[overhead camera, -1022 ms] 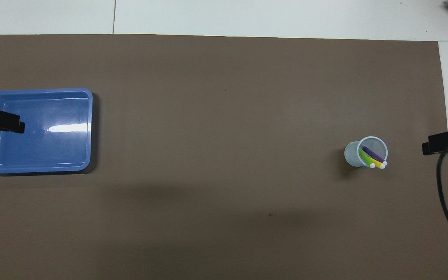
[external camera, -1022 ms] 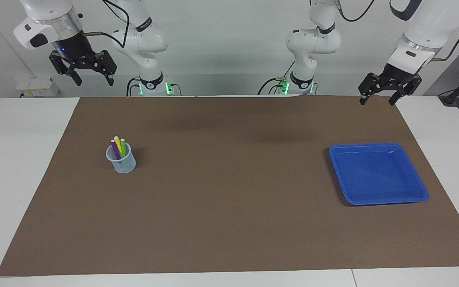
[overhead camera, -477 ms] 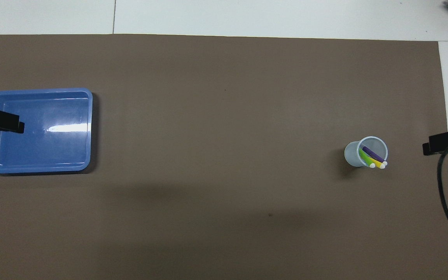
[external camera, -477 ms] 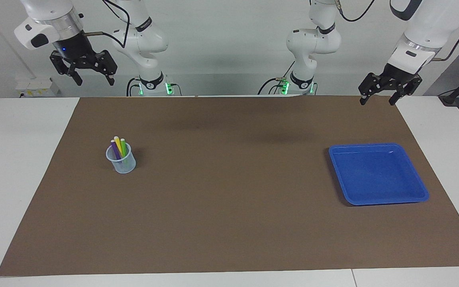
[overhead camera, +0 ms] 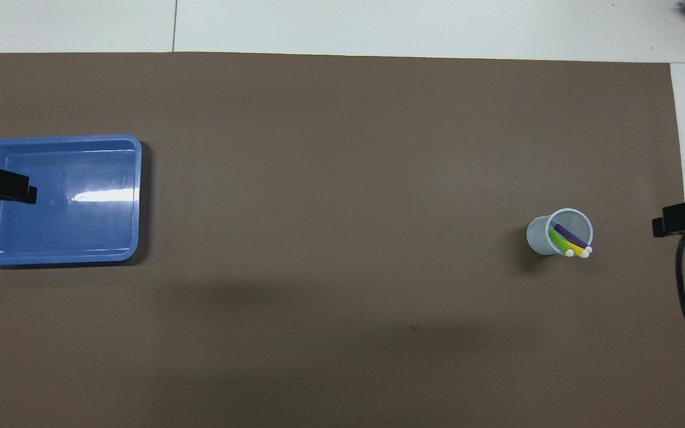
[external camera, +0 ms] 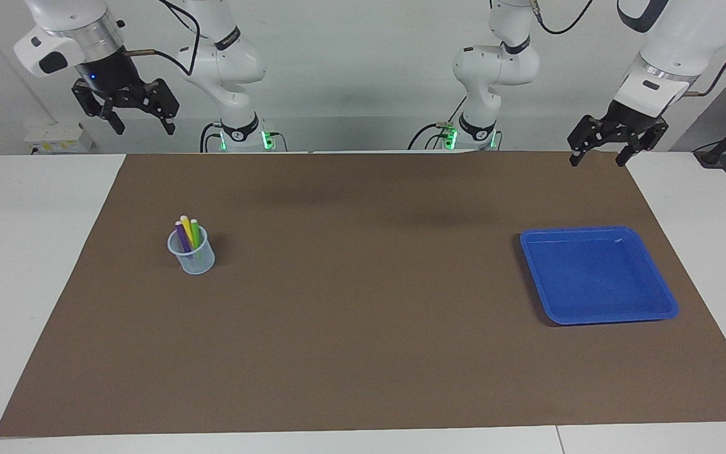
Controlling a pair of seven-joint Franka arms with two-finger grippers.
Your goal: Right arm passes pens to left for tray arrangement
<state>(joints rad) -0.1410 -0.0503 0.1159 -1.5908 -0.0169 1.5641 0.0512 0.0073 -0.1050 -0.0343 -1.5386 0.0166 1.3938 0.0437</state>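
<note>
A: Report both claws, starting at the robots' end.

B: The right claw (external camera: 127, 116) hangs high above the right arm's end of the table (external camera: 35, 265), at the edge of the brown mat (external camera: 363, 353). Its jaws are spread wide and hold nothing. The left claw (external camera: 601, 150) hangs above the blue tray at the left arm's end, jaws likewise wide and holding nothing.

A: Locate the pens.

B: Farther out, toward the right arm's end, the pens (external camera: 187, 232) stand tilted in a small pale-blue cup (external camera: 194, 257): one purple, one yellow, one green, pale tips up.

A: And the tray?

B: The blue tray (external camera: 596, 275) lies flat on the mat toward the left arm's end, well apart from the cup and about as far out. Nothing lies in it.
</note>
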